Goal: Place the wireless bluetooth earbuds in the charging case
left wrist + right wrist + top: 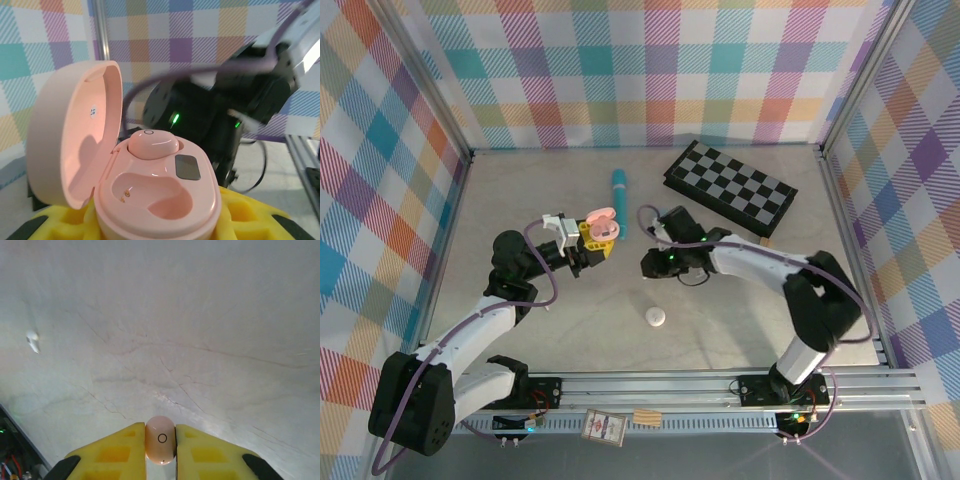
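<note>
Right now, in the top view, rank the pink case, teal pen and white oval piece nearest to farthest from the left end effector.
1. Pink case, held in the left end effector.
2. Teal pen, just beyond it.
3. White oval piece, toward the bases, rightward.

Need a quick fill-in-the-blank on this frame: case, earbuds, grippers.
1. The pink case held by the left gripper has its lid ___.
2. One earbud is seated in the case; the slot beside it is ___.
3. The second earbud is pinched by the ___ gripper's yellow fingers.

Missing words: open; empty; right
</note>
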Available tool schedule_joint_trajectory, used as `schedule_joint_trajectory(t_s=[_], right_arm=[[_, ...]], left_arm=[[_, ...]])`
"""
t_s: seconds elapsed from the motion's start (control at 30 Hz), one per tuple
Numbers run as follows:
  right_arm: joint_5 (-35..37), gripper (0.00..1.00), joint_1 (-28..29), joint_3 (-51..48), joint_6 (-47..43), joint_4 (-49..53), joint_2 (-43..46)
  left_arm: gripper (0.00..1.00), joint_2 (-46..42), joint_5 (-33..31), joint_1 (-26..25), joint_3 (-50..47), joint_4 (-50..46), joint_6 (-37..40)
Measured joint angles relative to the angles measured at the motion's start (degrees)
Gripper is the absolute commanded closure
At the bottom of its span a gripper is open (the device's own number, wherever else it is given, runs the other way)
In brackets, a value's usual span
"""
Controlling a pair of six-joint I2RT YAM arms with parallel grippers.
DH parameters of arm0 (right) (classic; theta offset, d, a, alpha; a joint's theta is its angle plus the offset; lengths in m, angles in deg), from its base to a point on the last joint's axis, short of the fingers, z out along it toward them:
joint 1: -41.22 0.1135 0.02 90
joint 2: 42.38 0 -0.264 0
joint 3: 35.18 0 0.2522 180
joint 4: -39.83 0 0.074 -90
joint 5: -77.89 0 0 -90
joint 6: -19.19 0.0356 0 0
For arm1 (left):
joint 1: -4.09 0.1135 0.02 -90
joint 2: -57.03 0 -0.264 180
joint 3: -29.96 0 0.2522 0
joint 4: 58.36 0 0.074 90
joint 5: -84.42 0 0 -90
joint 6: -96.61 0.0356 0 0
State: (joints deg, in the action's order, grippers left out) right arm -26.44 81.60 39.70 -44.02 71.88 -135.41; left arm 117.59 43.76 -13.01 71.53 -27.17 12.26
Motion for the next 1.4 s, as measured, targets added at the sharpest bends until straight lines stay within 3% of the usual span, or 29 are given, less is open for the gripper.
schedule_joint_trajectory(t_s=[0.2, 0.47, 0.9, 1.4], right_arm=[[2.3, 0.81, -1.4, 3.0, -1.9, 5.2, 9.0], [2.3, 0.81, -0.6, 13.0, -6.3, 10.8, 14.6], [2.4, 0.81, 5.3, 22.6, -10.8, 13.7, 12.0], [3.2, 0.82, 6.6, 22.7, -11.0, 13.5, 6.9]], left_arm=[[0.68, -0.6, -6.8, -1.5, -0.3, -1.3, 4.0], [0.68, 0.3, -14.1, -5.8, -0.3, -4.8, 10.1], [0.69, 6.5, -19.7, -11.9, 2.2, -8.0, 15.1], [0.69, 6.8, -21.0, -12.8, 2.3, -8.4, 15.2]])
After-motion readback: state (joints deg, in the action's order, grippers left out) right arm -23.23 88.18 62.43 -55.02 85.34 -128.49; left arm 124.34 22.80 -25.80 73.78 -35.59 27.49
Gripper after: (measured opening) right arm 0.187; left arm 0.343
